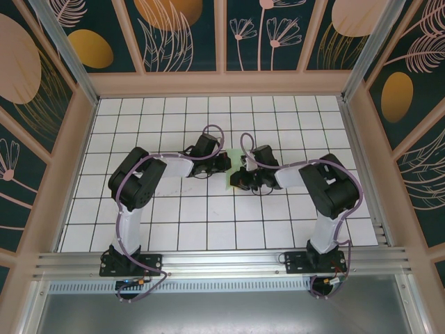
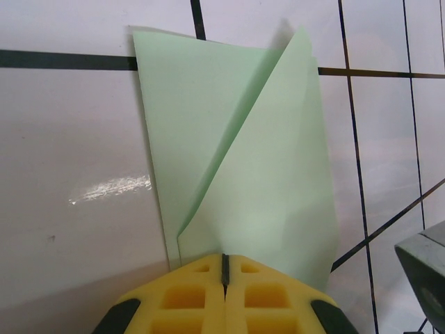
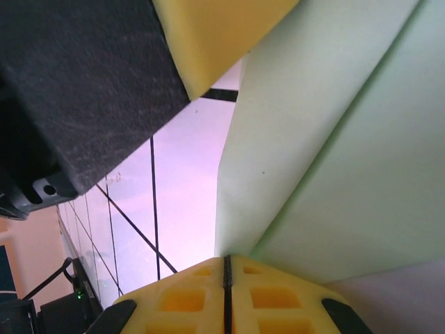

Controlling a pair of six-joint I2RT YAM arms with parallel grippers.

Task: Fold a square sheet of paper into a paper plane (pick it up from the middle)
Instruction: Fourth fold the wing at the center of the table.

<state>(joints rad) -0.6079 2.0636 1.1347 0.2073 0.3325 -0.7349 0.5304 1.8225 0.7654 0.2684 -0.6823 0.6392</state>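
The square sheet of paper [image 1: 233, 174] is pale mint green and partly folded, lying between the two arms at the middle of the tiled floor. In the left wrist view the paper [image 2: 236, 139] shows a slanted flap folded over a flat layer. Its near edge runs into the seam of my left gripper [image 2: 224, 259], whose yellow jaws are shut on it. My right gripper [image 3: 227, 261] is likewise shut, with the paper [image 3: 348, 139] rising from its tips. The left gripper [image 1: 226, 164] and right gripper [image 1: 241, 179] almost meet. The left gripper's yellow fingertip [image 3: 215, 35] hangs close above.
The white gridded floor [image 1: 174, 216] spreads around the arms. Patterned wall panels [image 1: 42, 139] enclose it on three sides, and an aluminium rail [image 1: 222, 261] runs along the front. A grey part of the right arm [image 2: 424, 278] stands at the lower right of the left wrist view.
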